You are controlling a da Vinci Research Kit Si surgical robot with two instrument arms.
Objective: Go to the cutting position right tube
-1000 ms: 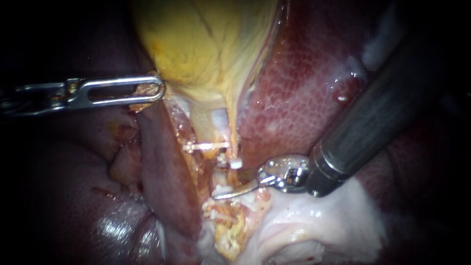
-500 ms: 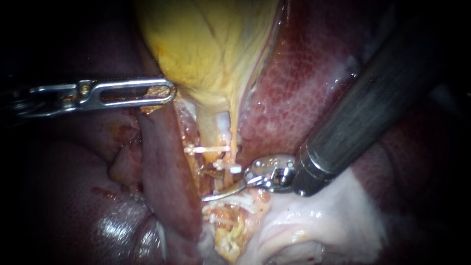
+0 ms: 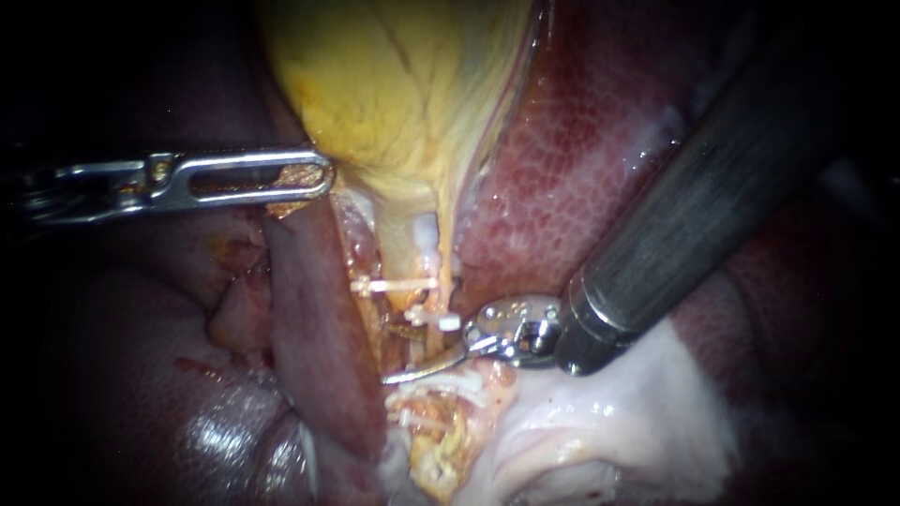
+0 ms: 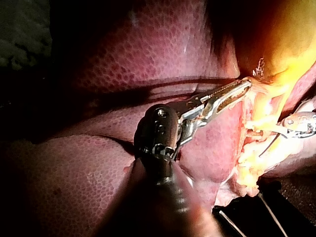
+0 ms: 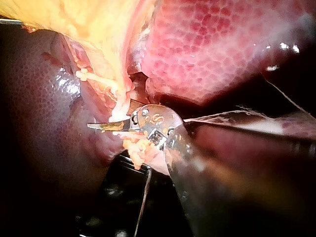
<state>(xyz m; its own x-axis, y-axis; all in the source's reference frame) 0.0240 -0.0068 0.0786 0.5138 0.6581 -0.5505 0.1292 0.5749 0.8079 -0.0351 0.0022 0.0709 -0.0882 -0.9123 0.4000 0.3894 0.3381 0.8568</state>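
Dark grey shaft of the right instrument (image 3: 392,356) in from the upper right, ending in a shiny metal wrist and thin curved blades. Blades laid across the dissected strip below the bulging yellow gallbladder (image 3: 394,84). By the look, parted: pale lower blade plain, darker upper one half hidden behind tissue. Nothing clamped between them.

Pale yellow tube (image 3: 403,245) running down from the gallbladder's neck, with mottled dark red liver (image 3: 572,159) beside it. Thin white clips (image 3: 398,281) across its upper part, more white clips lower down. Bare stretch between the two groups sitting in the gap of the blades. Not clear from here whether this is the right one of two tubes.

Slotted silver jaws of the left instrument (image 3: 319,178) clenched on the fringe of the gallbladder's edge, drawing it sideways and keeping the tube taut.

To do it well, probably:
- Hold the sideways pull steady, so the tube stays straight.
- Seat the blades square to the tube, full width inside, far tip showing beyond it.
- Stay on bare tube, touching no clip above or below.
- Keep the lower tip off the red flap beside it.
- Confirm both blades in view before anything further.
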